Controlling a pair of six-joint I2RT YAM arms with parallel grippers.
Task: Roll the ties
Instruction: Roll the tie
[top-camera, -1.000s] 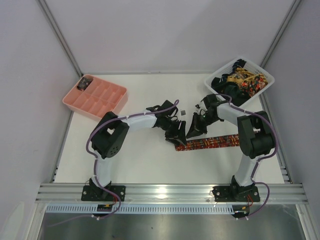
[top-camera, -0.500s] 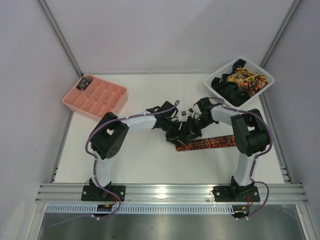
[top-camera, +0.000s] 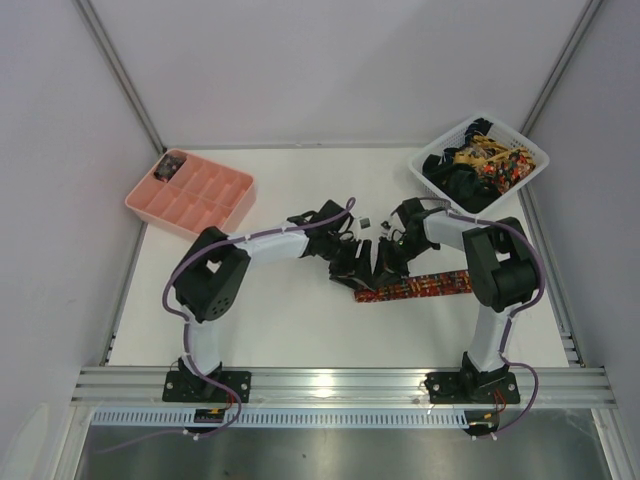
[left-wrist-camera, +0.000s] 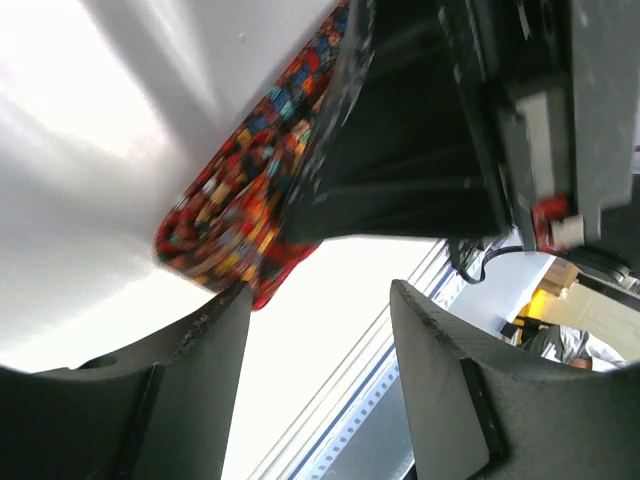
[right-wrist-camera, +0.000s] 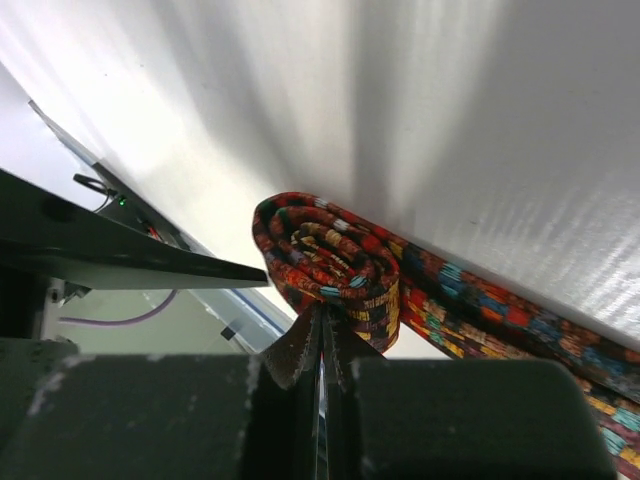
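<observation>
**Coil begun at one end of the tie**

The patterned tie lies flat on the table between the arms, its left end wound into a small coil. The right gripper is clenched tight with its tips against the coil's edge, likely to stop the turns springing loose. Whether fabric is caught cannot be told. The left gripper stands spread just beside the coil, holding nothing, probably placed to steady it.

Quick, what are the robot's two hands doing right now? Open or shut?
Left end effector: open, holding nothing.
Right end effector: shut, tips against the rolled end of the tie; whether it pinches fabric cannot be told.
</observation>
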